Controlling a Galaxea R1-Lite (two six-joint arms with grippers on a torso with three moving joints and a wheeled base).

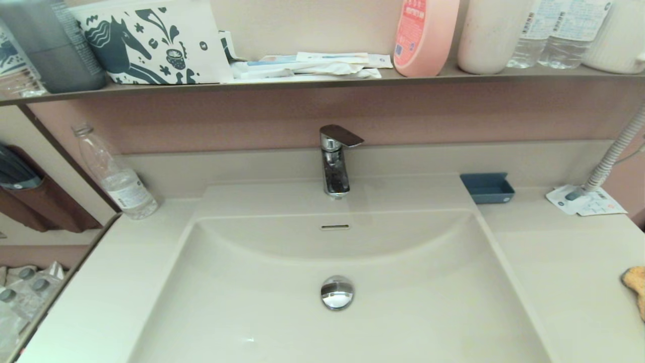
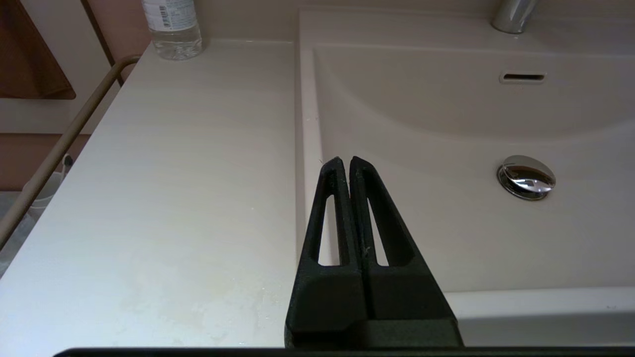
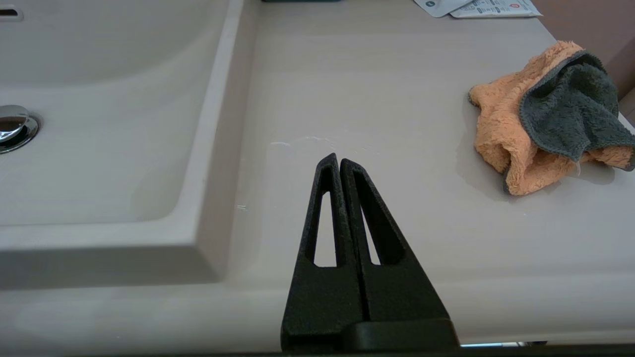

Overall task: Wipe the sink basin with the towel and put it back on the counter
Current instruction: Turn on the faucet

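— So where's the towel [image 3: 516, 134]?
— Crumpled on the counter [image 3: 357, 89], right of the sink basin [image 1: 403, 302] and well apart from it; orange with a grey side folded over.
— And the right gripper [image 3: 340, 161]?
— Above the counter between basin edge and towel, fingers pressed together, holding nothing. The left gripper [image 2: 346, 161], also closed and empty, hovers by the basin's left rim.
— Which step, then?
— Looks like the very start: nothing picked up. Next, the right fingers must part, reach to the towel and pinch it.
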